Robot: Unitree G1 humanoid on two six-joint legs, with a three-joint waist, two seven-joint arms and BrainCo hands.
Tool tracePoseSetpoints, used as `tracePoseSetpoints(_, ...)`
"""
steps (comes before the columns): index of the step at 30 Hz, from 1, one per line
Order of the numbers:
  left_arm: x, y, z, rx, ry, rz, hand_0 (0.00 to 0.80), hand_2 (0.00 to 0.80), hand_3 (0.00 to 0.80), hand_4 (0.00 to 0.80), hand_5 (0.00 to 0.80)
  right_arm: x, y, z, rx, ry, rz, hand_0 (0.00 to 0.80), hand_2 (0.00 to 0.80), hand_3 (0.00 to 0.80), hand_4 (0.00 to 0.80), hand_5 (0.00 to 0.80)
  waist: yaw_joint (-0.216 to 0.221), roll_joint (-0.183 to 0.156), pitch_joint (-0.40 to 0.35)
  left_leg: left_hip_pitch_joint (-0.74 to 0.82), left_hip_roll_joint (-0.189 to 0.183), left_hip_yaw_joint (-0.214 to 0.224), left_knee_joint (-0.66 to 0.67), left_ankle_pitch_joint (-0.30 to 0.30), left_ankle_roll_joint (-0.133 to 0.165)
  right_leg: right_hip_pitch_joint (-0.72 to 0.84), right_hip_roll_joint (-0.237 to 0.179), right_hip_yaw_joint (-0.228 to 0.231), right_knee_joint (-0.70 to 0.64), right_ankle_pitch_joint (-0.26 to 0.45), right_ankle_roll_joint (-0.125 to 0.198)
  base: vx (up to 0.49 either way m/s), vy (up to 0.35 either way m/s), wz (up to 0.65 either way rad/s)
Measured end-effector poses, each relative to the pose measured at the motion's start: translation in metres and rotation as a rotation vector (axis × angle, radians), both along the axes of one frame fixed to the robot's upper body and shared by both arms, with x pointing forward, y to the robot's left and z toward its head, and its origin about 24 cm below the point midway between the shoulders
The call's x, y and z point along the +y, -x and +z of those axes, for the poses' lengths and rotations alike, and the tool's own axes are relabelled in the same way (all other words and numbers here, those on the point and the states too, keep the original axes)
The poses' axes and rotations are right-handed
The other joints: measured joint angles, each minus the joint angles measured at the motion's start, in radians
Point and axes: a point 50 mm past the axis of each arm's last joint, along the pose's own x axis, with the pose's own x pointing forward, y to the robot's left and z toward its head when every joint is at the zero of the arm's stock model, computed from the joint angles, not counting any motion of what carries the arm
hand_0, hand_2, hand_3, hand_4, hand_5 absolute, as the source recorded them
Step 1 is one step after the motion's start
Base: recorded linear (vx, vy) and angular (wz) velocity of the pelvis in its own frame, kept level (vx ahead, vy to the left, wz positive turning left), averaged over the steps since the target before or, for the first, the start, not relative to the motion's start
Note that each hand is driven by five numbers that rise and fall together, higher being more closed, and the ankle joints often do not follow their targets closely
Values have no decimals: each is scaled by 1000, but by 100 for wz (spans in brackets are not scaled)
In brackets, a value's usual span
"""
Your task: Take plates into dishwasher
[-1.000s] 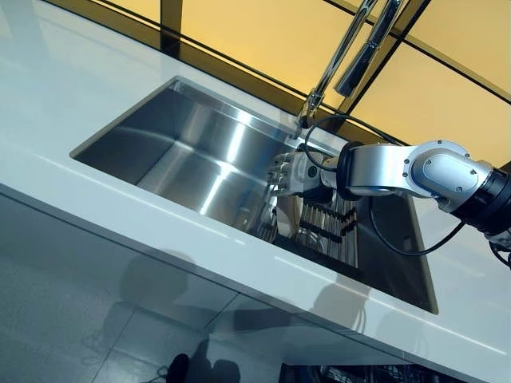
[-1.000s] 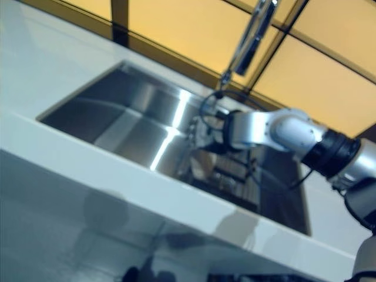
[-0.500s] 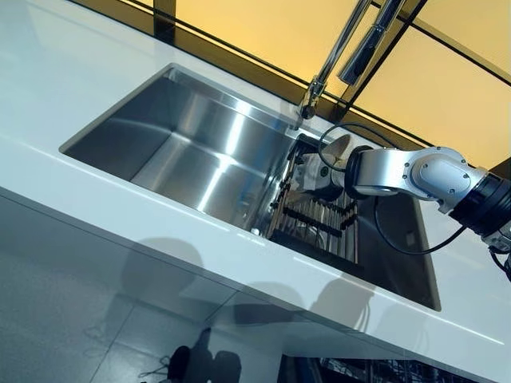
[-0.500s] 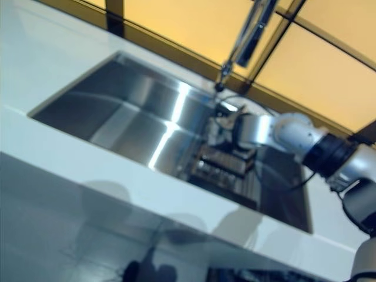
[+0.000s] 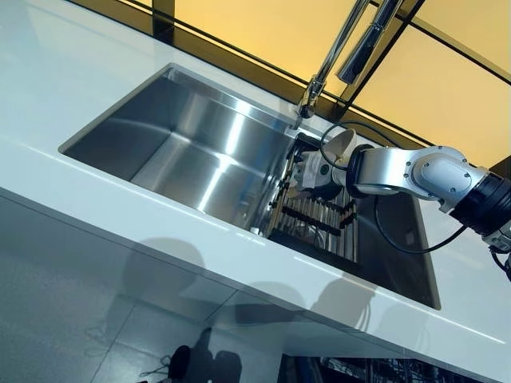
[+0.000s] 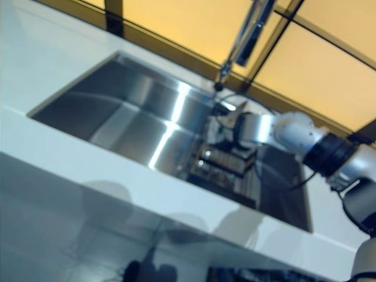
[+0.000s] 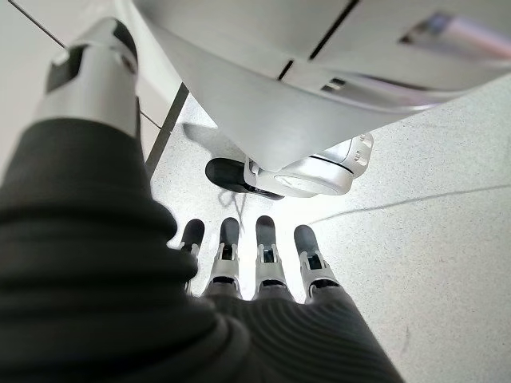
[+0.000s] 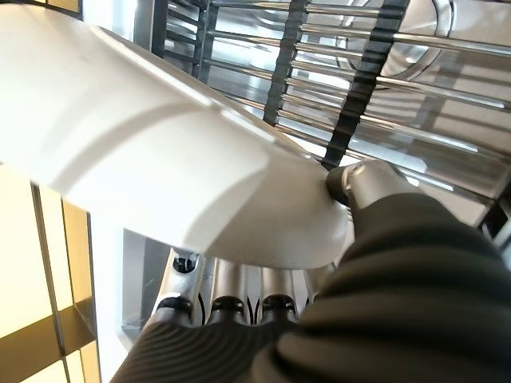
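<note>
Head views: right hand [image 5: 313, 171] reaching from the right into the rectangular stainless-steel sink [image 5: 192, 140], over the dark-barred metal drying rack [image 5: 319, 219] lying across the sink's right part. White round plate [image 5: 338, 147] seen only as a small pale edge above the wrist, just below the tall chrome faucet [image 5: 331, 56] at the far rim. Finger posture not readable from here. White countertop [image 5: 96, 207] around the sink; amber window panels [image 5: 263, 32] behind it.

Right wrist view: plate [image 8: 160, 159] large and close, underside facing the camera, tilted, held at the rack bars [image 8: 359, 88]. Thumb [image 8: 363, 182] pressed on the plate's rim; fingers [image 8: 231, 307] curled under the opposite face, so plate pinched between thumb and fingers. Plate still resting in the rack, not yet lifted.

Left wrist view: left hand [image 7: 255, 271], absent from both head views, hanging low over the speckled grey floor [image 7: 447, 263]. Fingers straight and relaxed, side by side, holding nothing. Robot's own pale, curved body above.
</note>
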Motion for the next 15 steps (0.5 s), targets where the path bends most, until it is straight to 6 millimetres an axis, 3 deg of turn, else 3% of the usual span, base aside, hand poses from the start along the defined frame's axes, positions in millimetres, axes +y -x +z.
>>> tracePoseSetpoints(7,-1,0,0,0,3,-12,0,0,0,0,0,-14,-5,9,17,-138,-60,800,800,800,800,800,-3,0,-1,18,1,6,-1,-1,0,13,-1,3,0,0,0,1,-1,-3)
tracePoseSetpoints(10,-1,0,0,-2,4,-12,0,0,0,0,0,-21,-5,16,5,-184,-75,800,800,800,800,800,-8,0,-1,30,6,24,-1,-2,-2,16,-1,6,0,4,-2,8,16,-15)
tracePoseSetpoints(15,-4,4,-2,0,18,8,0,0,0,0,0,-35,-6,10,32,-257,-94,800,800,800,800,800,-30,10,-26,52,13,59,-2,-9,-1,20,-2,11,1,14,-4,22,7,-21)
